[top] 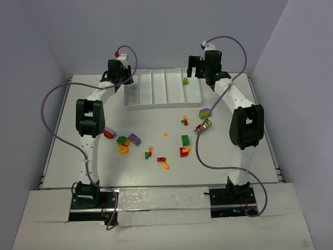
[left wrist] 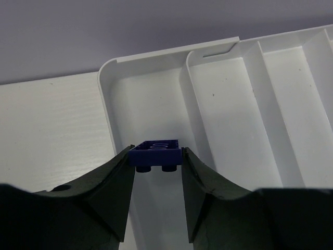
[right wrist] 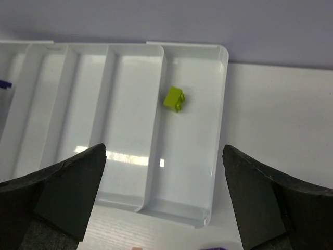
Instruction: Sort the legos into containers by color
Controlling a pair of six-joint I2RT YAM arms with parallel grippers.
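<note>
My left gripper (left wrist: 156,157) is shut on a small dark blue lego (left wrist: 156,149), pinched flat between both fingertips. It hangs above the leftmost container of the white tray (left wrist: 106,94). From above, the left gripper (top: 120,78) sits at the tray's (top: 161,105) left end. My right gripper (right wrist: 164,153) stands wide open and empty over the tray's (right wrist: 223,57) right end. One lime green lego (right wrist: 176,98) lies in the rightmost container, also visible from above as the lime lego (top: 185,80). The right gripper (top: 200,70) hovers just behind it.
Loose legos lie scattered in front of the tray: a purple one (top: 135,138), a dark green one (top: 185,139), an orange one (top: 123,149), a red one (top: 109,134) and a cluster (top: 204,120) beside the right arm. Walls close in behind and at both sides.
</note>
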